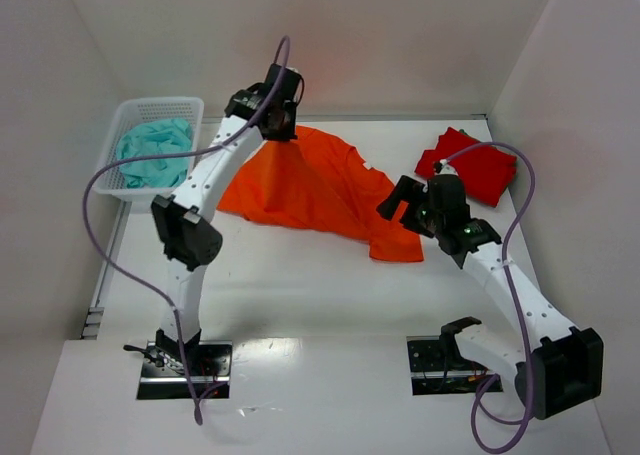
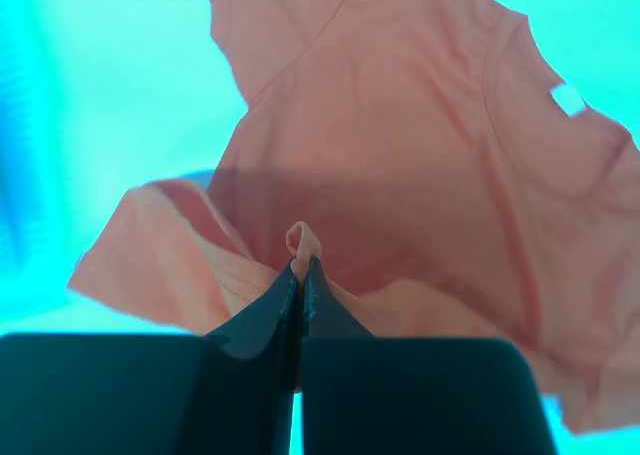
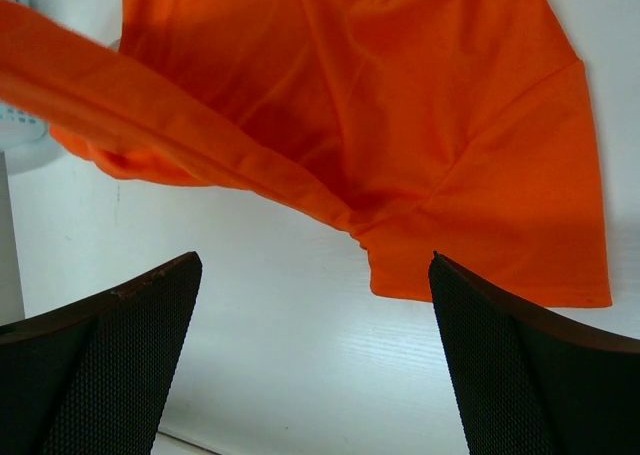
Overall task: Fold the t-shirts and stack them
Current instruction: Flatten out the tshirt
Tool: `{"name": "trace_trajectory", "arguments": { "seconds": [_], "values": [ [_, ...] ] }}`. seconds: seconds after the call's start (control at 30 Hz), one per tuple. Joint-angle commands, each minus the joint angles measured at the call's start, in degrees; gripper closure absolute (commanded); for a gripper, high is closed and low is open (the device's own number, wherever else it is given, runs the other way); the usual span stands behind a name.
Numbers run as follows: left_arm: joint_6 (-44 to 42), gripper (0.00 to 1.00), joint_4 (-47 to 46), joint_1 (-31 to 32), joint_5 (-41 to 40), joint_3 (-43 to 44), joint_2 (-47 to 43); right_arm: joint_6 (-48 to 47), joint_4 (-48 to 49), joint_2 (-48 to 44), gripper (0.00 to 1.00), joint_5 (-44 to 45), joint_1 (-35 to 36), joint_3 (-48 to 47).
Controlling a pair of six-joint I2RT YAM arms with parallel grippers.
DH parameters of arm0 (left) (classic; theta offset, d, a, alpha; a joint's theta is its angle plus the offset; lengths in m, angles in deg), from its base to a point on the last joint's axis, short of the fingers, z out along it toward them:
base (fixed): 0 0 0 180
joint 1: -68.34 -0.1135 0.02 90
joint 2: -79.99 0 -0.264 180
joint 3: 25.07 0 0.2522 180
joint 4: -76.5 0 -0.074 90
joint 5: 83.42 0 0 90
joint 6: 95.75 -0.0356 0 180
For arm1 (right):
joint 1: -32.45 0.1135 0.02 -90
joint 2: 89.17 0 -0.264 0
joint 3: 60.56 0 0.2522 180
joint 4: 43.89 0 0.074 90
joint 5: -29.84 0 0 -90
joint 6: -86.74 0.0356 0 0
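On worktop [image 1: 300, 285], bright orange cloth t-shirt [image 1: 320, 190] is gripped, unfolded, by left pincer [image 2: 302, 265]; right pincer [image 3: 312, 275] is held open, empty; deeper red t-shirt [image 1: 470, 165] lies folded aside. Folding and stacking are judged undone.

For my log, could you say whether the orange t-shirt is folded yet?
Not folded: the orange t-shirt lies spread, one edge pinched up by the left gripper.

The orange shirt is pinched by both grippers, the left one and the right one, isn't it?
Not quite. Only the left gripper pinches the orange shirt, shut on a small fold of it. The right gripper is open, with its fingers wide apart and holding nothing. The right wrist view shows this.
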Motion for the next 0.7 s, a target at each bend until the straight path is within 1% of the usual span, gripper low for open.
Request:
{"name": "trace_trajectory", "arguments": {
  "seconds": [0.0,0.03,0.1,0.17,0.23,0.3,0.33,0.4,0.5,0.53,0.6,0.67],
  "values": [
    [1.3,1.0,-3.8,0.9,3.0,-18.6,-14.0,-0.1,1.3,-2.2,0.0,0.0,-0.8,1.2],
    [2.9,1.0,-6.0,0.9,3.9,-25.8,-17.9,-0.1,1.3,-2.4,0.0,0.0,-0.8,1.4],
    [6.9,1.0,-8.8,0.9,5.5,-35.8,-25.3,-0.1,0.6,-2.9,0.0,0.0,-0.8,1.9],
    [10.8,1.0,-12.0,0.9,8.3,-49.2,-31.8,-0.1,0.1,-3.9,0.0,0.0,-0.8,2.1],
    [15.4,0.99,-13.1,1.4,9.1,-56.2,-38.9,-0.1,-0.2,-4.5,0.0,-0.3,-0.8,2.1],
    [17.5,0.94,-13.6,1.4,10.3,-63.9,-43.4,-0.1,-0.4,-4.5,0.0,-0.5,-0.8,2.1],
    [18.8,0.86,-13.6,1.4,11.9,-66.8,-46.3,-0.1,-0.4,-4.5,0.0,-0.5,-0.8,2.1],
    [20.7,0.64,-13.6,1.8,14.0,-70.9,-49.2,-0.1,-0.7,-4.1,0.0,-0.5,-0.8,2.1],
    [23.6,0.3,-13.3,3.1,15.2,-75.1,-53.0,-0.1,-0.9,-3.7,0.0,-0.3,-0.8,1.9],
    [24.7,0.23,-12.9,3.4,15.5,-76.6,-53.9,-0.1,-0.9,-3.7,0.0,0.3,-0.8,1.6],
    [26.6,0.15,-12.3,3.7,15.5,-79.1,-56.9,-0.1,-0.9,-3.7,0.0,0.9,-0.8,1.6],
    [28.7,0.14,-12.3,4.0,14.8,-80.8,-59.6,-0.1,-0.9,-3.7,0.0,1.2,-0.8,1.6]
  ]
}}
